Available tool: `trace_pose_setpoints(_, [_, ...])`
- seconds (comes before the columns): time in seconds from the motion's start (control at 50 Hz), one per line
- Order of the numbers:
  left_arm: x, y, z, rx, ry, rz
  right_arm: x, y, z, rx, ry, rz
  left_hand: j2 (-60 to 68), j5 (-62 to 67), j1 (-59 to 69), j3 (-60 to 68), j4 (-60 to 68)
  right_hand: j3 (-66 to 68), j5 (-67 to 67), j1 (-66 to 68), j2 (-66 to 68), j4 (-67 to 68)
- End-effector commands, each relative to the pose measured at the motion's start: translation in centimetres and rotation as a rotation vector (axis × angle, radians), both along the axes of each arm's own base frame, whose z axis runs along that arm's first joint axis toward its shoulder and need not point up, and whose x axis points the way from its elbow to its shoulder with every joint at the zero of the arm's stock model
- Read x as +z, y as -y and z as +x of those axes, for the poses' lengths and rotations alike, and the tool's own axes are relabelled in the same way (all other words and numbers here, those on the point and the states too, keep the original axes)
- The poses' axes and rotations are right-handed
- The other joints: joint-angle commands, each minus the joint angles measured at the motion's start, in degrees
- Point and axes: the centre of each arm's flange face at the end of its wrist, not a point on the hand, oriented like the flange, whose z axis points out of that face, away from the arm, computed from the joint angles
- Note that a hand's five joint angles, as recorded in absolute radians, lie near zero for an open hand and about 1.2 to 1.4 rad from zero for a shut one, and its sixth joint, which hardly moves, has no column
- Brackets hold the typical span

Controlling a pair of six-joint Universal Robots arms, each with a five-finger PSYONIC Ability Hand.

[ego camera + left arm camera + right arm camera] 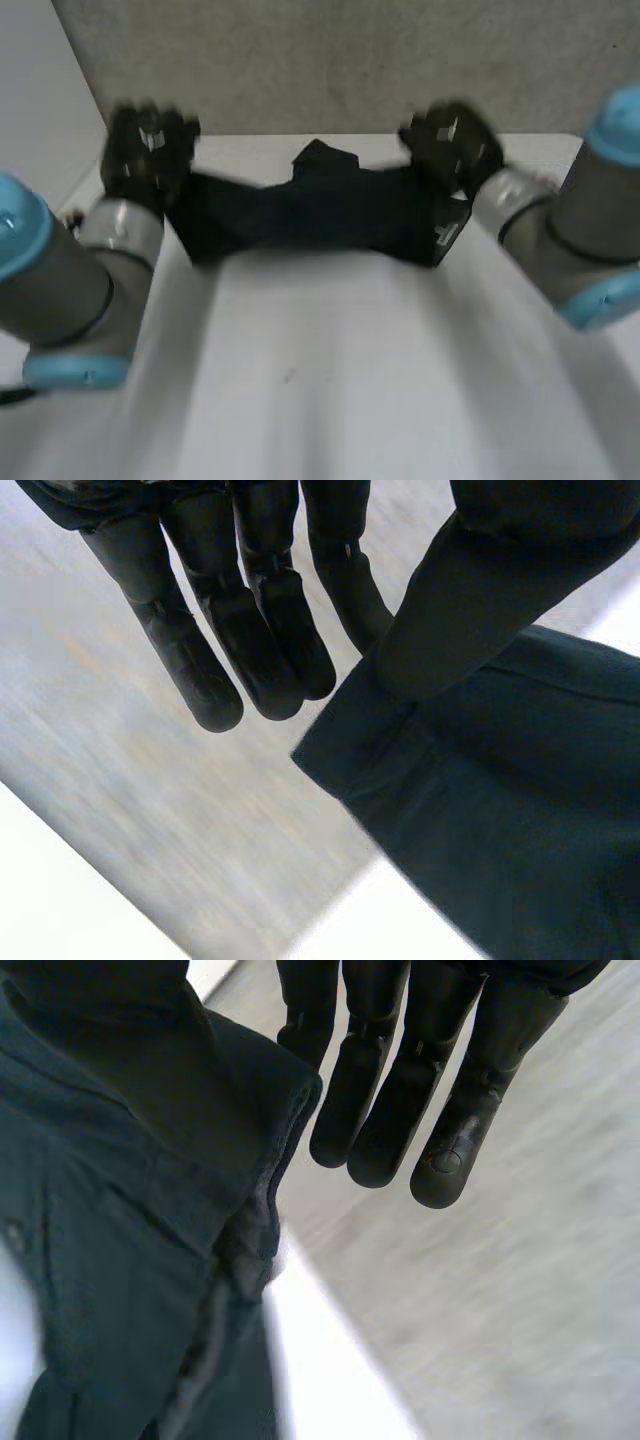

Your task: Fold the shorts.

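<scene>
Left hand: pinched one end of the black shorts between thumb and straight fingers.
Right hand: pinched the opposite end likewise.
Shorts: hung stretched between both hands at the tabletop's far edge.
Doing it well: keeping both ends level and taut would likely land an even fold.
Room: the near tabletop lay bare; a grey wall stood behind.

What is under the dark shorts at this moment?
The white table shows below the shorts, held between the left hand and the right hand. The far table strip behind the cloth is bare.
</scene>
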Motion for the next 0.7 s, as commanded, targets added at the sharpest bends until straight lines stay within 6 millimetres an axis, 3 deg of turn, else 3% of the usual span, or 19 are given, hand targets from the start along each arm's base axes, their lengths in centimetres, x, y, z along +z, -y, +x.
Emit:
trace_pose_setpoints(0.02, [-2.8, -2.6, 2.0, 0.018, 0.076, 0.139, -5.4, -2.9, -1.3, 0.007, -0.126, 0.199, 11.2, 12.4, 15.9, 11.6, 11.1, 12.3, 13.0, 24.4, 12.5, 11.6])
trace_pose_setpoints(0.12, [-1.5, -4.8, 3.8, 0.036, 0.112, 0.211, -2.5, -5.1, -2.6, -0.003, -0.137, 0.222, 11.2, 12.4, 15.9, 11.6, 11.1, 12.3, 13.0, 24.4, 12.5, 11.6])
trace_pose_setpoints(0.22, [-1.4, -8.4, 4.7, -0.033, 0.175, 0.36, 0.2, -9.0, -4.2, 0.014, -0.202, 0.346, 11.2, 12.4, 15.9, 11.6, 11.1, 12.3, 13.0, 24.4, 12.5, 11.6])
trace_pose_setpoints(0.32, [-1.0, -10.8, 5.2, -0.093, 0.195, 0.412, -0.4, -12.8, -5.7, 0.056, -0.366, 0.514, 11.2, 12.4, 15.9, 11.6, 11.1, 12.3, 13.0, 24.4, 12.5, 11.6])
trace_pose_setpoints(0.44, [-0.6, -12.0, 5.5, -0.109, 0.226, 0.413, -0.9, -16.1, -7.2, 0.131, -0.531, 0.58, 11.2, 12.4, 15.9, 11.6, 11.1, 12.3, 13.0, 24.4, 12.5, 11.6])
trace_pose_setpoints(0.58, [-1.1, -12.0, 5.4, -0.119, 0.32, 0.402, -1.6, -16.7, -7.9, 0.135, -0.538, 0.636, 11.2, 12.4, 15.9, 11.6, 11.1, 12.3, 13.0, 24.4, 12.5, 11.6])
trace_pose_setpoints(0.66, [-0.9, -10.8, 4.8, -0.122, 0.348, 0.365, -1.0, -15.2, -8.2, 0.114, -0.477, 0.631, 11.2, 12.4, 15.9, 11.6, 11.1, 12.3, 13.0, 24.4, 12.5, 11.6])
trace_pose_setpoints(0.7, [-0.3, -8.9, 4.0, -0.113, 0.326, 0.295, -0.2, -12.8, -8.8, 0.038, -0.39, 0.605, 11.2, 12.4, 15.9, 11.6, 11.1, 12.3, 13.0, 24.4, 12.5, 11.6])
